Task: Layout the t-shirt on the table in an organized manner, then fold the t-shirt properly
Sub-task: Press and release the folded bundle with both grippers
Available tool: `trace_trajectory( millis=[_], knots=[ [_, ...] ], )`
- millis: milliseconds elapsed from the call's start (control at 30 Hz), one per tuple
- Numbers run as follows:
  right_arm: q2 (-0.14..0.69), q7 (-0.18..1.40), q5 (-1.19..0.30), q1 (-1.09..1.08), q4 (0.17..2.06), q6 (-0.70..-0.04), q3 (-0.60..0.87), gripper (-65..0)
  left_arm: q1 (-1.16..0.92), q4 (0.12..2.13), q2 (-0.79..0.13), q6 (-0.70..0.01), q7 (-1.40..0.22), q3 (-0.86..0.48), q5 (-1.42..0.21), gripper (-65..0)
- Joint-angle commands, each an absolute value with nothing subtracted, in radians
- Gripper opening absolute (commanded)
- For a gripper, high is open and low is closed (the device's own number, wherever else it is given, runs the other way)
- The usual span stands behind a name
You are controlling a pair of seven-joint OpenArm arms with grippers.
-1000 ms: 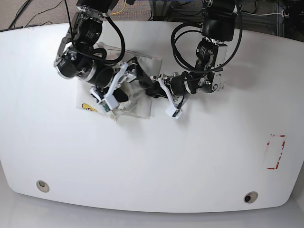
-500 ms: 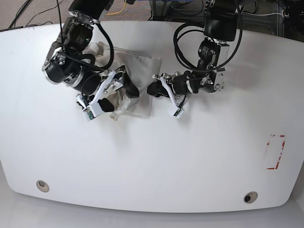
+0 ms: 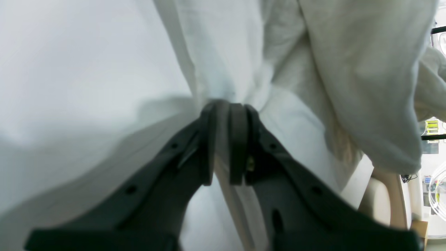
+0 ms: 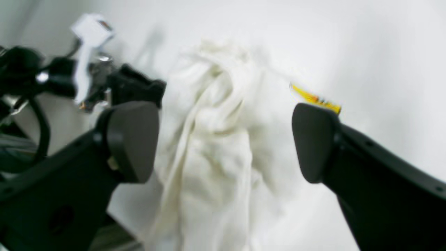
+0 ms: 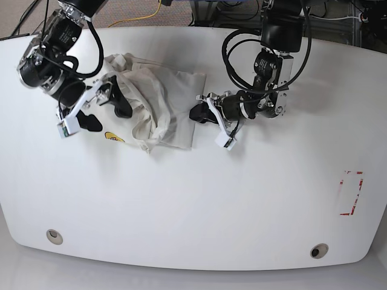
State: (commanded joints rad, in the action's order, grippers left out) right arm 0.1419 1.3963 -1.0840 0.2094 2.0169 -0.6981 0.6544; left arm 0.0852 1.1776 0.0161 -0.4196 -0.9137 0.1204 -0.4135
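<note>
Table (image 5: 193, 199): glossy white top, curved edges, fills most of the base view. Two round grey grommet holes near the front edge, one at front left (image 5: 54, 236), one at front right (image 5: 318, 250). Red-outlined tape mark (image 5: 351, 193) near the right edge, well apart from everything else. Beyond the far edge, brownish floor and a yellow cable (image 5: 158, 8); dark frames and cabling behind the arms.

T-shirt (image 5: 154, 106): off-white, bunched and creased, lying on the far left-centre part of the table. A sliver of its yellow-orange graphic (image 5: 112, 137) shows at the near left edge of the heap. In the right wrist view the cloth (image 4: 212, 150) lies in soft vertical folds with the yellow patch (image 4: 315, 99) at its right side; the picture is blurred.

Left gripper (image 5: 201, 113): at the shirt's right edge. The left wrist view shows its jaws pressed together on a pinch of the fabric (image 3: 244, 62), the cloth rising away from the grip (image 3: 227, 115) in gathered folds. Clenched on the t-shirt.

Right gripper (image 5: 106, 109): at the left side of the heap, jaws spread wide. In the right wrist view the two dark fingers (image 4: 132, 139) stand far apart, with the cloth seen between them and nothing clamped. Released.

Table surface around the shirt is bare white with faint arm reflections.
</note>
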Motion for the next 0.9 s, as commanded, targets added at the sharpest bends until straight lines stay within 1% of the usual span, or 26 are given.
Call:
trace_trajectory(
  millis=[200,367,433,500,533,567,600,700,800,867,900],
  knots=[
    [0.128,1.396,-1.112,0.302,2.014,-0.698,0.639,-7.3,0.087,1.179,0.001,-0.421,-0.914,0.120,-0.414,-58.2],
    [0.101,1.396,-1.110,0.315,2.014,-0.698,0.618,-7.6,0.087,1.179,-0.002,-0.421,-0.914,0.120,-0.414,-58.2],
    [0.093,1.396,-1.109,0.314,2.012,-0.698,0.616,-9.5,0.087,1.178,-0.004,-0.421,-0.914,0.120,-0.414,-58.2],
    [0.070,1.396,-1.109,0.303,2.012,-0.698,0.616,-17.9,0.087,1.178,-0.004,-0.421,-0.914,0.120,-0.414,-58.2],
    [0.067,1.396,-1.109,0.298,2.012,-0.698,0.615,-20.5,0.087,1.178,-0.004,-0.421,-0.914,0.120,-0.414,-58.2],
    [0.058,1.396,-1.107,0.292,2.012,-0.698,0.610,-27.7,0.087,1.178,-0.004,-0.421,-0.914,0.120,-0.414,-58.2],
    [0.054,1.396,-1.107,0.288,2.011,-0.698,0.601,-32.0,0.087,1.178,-0.004,-0.421,-0.914,0.120,-0.414,-58.2],
    [0.038,1.396,-1.063,0.268,2.011,-0.698,0.538,-47.9,0.087,1.178,-0.004,-0.421,-0.914,0.120,-0.414,-58.2],
    [0.012,1.396,-0.987,0.254,2.009,-0.698,0.475,-54.9,0.087,1.179,-0.004,-0.421,-0.914,0.120,-0.414,-58.2],
    [-0.002,1.396,-0.954,0.254,2.009,-0.698,0.435,-57.1,0.087,1.179,-0.004,-0.421,-0.914,0.120,-0.414,-58.2],
    [-0.018,1.382,-0.915,0.254,2.009,-0.698,0.383,-58.7,0.087,1.182,-0.004,-0.421,-0.914,0.120,-0.414,-58.2]
  ],
)
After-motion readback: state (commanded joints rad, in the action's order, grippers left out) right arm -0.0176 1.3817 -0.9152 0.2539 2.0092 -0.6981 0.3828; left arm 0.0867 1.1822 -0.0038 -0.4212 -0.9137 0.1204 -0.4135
